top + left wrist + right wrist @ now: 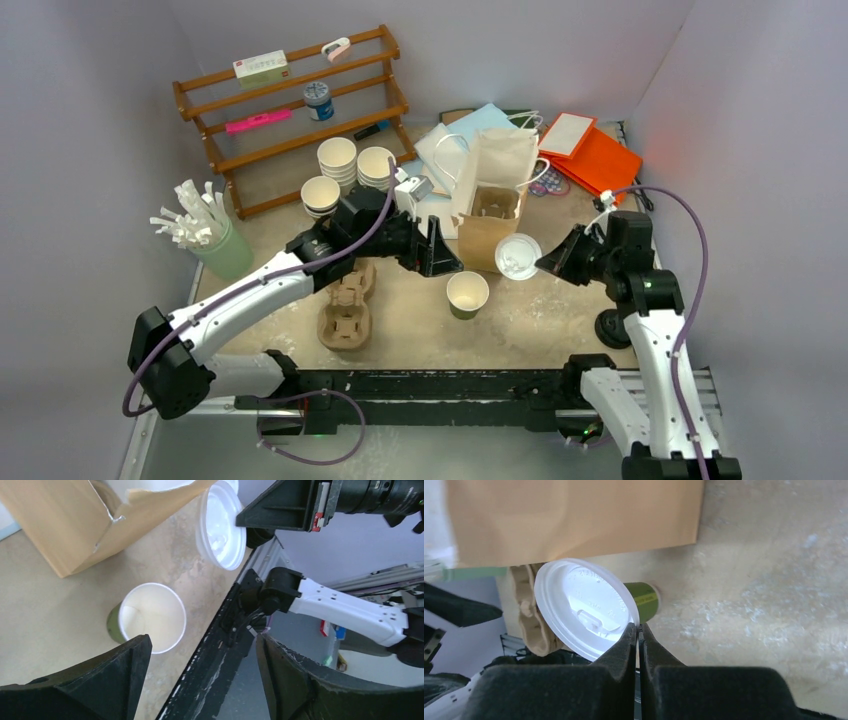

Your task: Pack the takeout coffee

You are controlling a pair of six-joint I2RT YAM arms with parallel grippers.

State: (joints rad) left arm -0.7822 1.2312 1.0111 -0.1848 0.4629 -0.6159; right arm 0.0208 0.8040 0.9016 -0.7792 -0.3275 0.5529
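One takeout coffee cup [467, 294], olive-green outside and white inside, stands open and without a lid on the table in front of the upright brown paper bag [488, 225]. My right gripper [548, 262] is shut on the rim of a round white plastic lid [517, 256], which it holds tilted in the air to the upper right of the cup. The right wrist view shows the lid [584, 607] pinched at its edge, with the cup [644, 600] behind it. My left gripper [437, 262] hangs open and holds nothing, just left of the cup [152, 617].
Brown pulp cup trays [347, 310] lie left of the cup, and one sits inside the bag. Stacked cups [345, 165], a holder of straws [205, 235] and a wooden rack [290, 100] stand at the back left. Orange bags [600, 155] lie at the back right.
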